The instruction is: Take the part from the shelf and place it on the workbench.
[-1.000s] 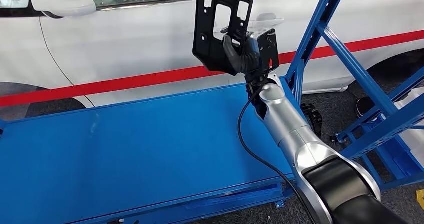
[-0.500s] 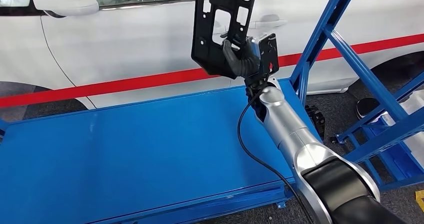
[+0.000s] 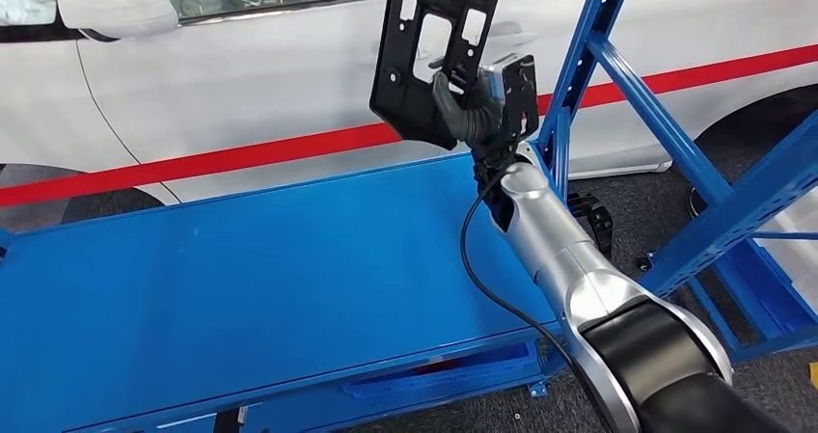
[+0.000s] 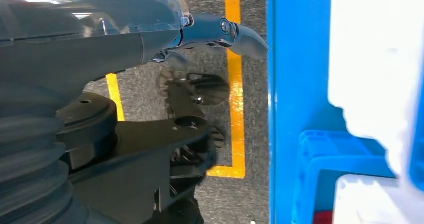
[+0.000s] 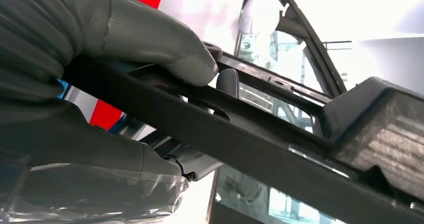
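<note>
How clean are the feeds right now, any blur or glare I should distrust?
Head view: sharp and evenly lit, the black part in the right robot hand is crisp. Right wrist view: bright background washes out behind the dark part. Left wrist view: the left robot hand is soft, white patches overexposed.

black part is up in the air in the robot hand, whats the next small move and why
Probably keep holding it up while the robot shifts back from the workbench. In the head view the right robot hand grips the black part by its lower portion and holds it upright, well above the blue workbench top. The bare surface lies below and to the left of the part, but keeping the arm raised during the shift looks like the sensible step before letting go.
</note>
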You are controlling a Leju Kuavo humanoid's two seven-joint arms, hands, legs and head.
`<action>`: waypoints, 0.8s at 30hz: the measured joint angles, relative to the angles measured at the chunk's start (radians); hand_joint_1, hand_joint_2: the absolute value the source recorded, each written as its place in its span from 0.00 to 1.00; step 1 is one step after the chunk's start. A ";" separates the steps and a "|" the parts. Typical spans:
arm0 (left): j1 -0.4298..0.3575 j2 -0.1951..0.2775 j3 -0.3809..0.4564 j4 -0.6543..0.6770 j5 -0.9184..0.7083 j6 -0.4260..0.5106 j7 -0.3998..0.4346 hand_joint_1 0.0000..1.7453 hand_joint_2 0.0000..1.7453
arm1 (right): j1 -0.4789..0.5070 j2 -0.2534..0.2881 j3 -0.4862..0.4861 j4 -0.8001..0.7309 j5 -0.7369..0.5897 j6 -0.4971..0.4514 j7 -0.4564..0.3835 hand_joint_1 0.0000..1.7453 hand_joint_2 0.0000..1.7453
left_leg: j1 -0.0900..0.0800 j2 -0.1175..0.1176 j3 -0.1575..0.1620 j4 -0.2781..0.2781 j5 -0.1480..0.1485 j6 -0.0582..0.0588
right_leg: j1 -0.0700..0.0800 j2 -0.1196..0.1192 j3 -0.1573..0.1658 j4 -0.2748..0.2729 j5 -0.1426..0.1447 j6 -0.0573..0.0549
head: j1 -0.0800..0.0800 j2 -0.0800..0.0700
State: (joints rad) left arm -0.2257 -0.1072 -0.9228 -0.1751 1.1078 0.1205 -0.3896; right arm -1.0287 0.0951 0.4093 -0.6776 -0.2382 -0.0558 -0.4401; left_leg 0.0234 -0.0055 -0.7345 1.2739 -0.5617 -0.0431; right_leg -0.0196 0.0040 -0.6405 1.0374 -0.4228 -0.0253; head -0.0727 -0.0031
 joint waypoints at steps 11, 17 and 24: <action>-0.020 0.002 0.005 0.000 -0.032 0.020 0.038 0.00 1.00 | -0.048 0.026 -0.027 0.026 0.013 -0.029 0.016 1.00 1.00 | -0.015 0.001 0.184 -0.259 0.100 0.053 | 0.005 -0.004 -0.043 0.008 0.036 0.045 | 0.000 0.000; -0.020 0.000 0.005 0.000 -0.039 0.027 0.038 0.00 1.00 | -0.039 0.026 -0.037 0.027 0.018 -0.027 0.018 1.00 1.00 | -0.014 0.005 0.120 -0.264 0.156 0.072 | 0.005 -0.003 -0.123 0.298 -0.150 0.059 | 0.001 0.000; -0.020 -0.003 0.005 -0.001 -0.040 0.027 0.038 0.00 1.00 | -0.038 0.028 -0.042 0.021 0.018 -0.028 0.018 1.00 1.00 | -0.016 0.002 0.071 -0.257 0.202 0.048 | 0.016 -0.003 0.051 0.055 -0.074 0.033 | 0.000 0.000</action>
State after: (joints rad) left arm -0.2455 -0.1101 -0.9182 -0.1762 1.0682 0.1476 -0.3514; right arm -1.0665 0.1232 0.3671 -0.6569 -0.2197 -0.0834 -0.4217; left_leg 0.0077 -0.0038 -0.6635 1.0171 -0.3598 0.0048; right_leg -0.0035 0.0011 -0.5898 1.0925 -0.4966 0.0073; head -0.0722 -0.0031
